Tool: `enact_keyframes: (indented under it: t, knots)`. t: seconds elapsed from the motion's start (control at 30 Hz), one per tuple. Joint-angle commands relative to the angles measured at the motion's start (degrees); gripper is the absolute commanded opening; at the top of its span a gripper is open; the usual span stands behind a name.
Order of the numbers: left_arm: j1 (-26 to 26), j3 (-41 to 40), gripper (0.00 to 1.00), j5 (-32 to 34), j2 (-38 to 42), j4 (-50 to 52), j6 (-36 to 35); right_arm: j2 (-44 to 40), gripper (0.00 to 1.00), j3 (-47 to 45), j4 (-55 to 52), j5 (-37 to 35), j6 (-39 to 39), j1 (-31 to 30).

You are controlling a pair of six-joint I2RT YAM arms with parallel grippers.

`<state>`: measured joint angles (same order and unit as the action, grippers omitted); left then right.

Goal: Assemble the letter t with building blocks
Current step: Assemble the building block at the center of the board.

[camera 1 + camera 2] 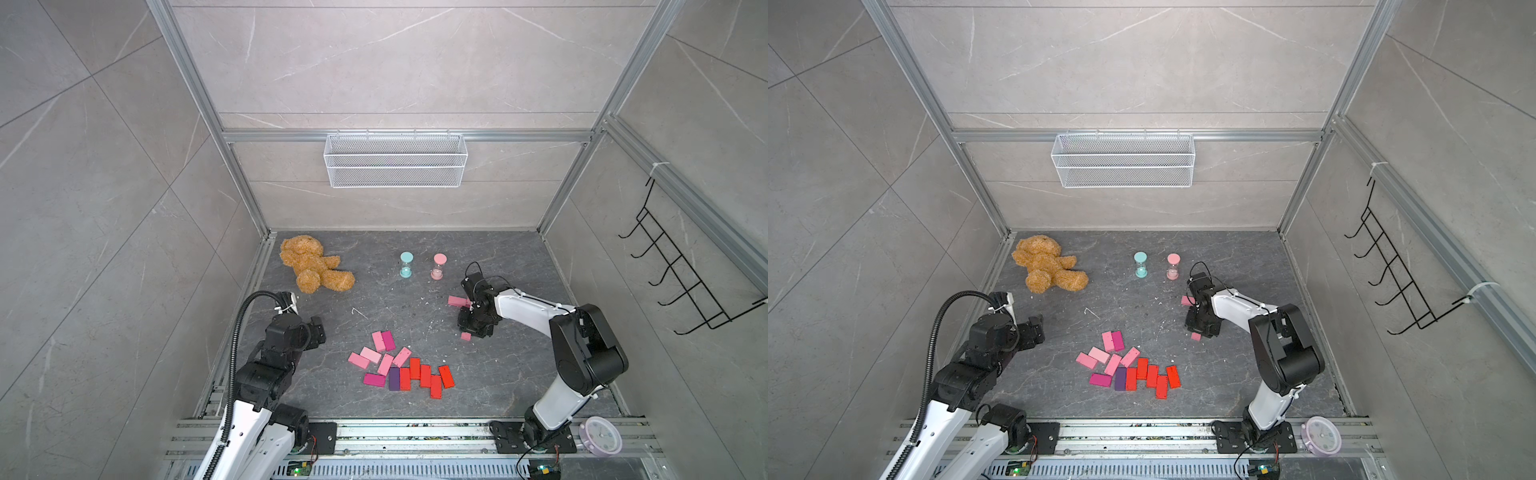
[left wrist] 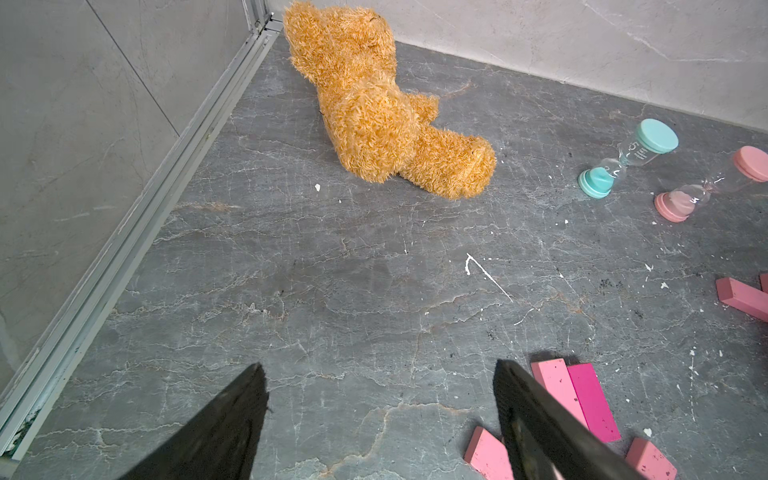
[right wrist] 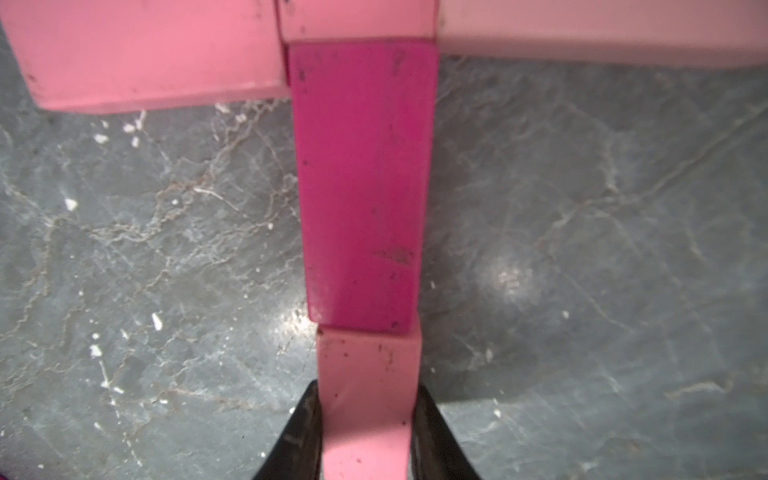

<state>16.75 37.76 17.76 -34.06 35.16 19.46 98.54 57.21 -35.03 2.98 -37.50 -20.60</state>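
Grey marbled worktop (image 1: 374,307) carried your T: your right tool (image 3: 365,388) was letting go of the light pink stem brick (image 3: 368,361), touching the flat magenta brick (image 3: 361,187) above it. Your left tool (image 2: 378,365) hung with its fingers apart. Placing the stem looked like the step in hand; next you needed to lift away without nudging it.

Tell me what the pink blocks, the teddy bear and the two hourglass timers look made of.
The light pink block looks like painted wood or hard plastic: matte, solid colour, dark scuffs, crisp edges. The teddy bear is plush fabric with shaggy golden pile. The teal timer has a clear bulb, glass or plastic, and smooth matte caps, likely plastic; the pink timer matches.
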Motion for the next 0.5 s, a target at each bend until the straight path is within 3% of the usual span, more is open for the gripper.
enact_keyframes:
  t: [0.0, 0.47]
  knots:
    - [0.14, 1.56, 0.88, 0.52, -0.04, 0.11, -0.62, 3.02, 0.35, -1.48, 0.26, -1.36, 0.93, 0.32]
    - [0.19, 1.55, 0.88, 0.47, 0.14, 0.18, -0.48, 3.23, 0.37, -1.13, -0.15, -2.01, 2.51, 0.37]
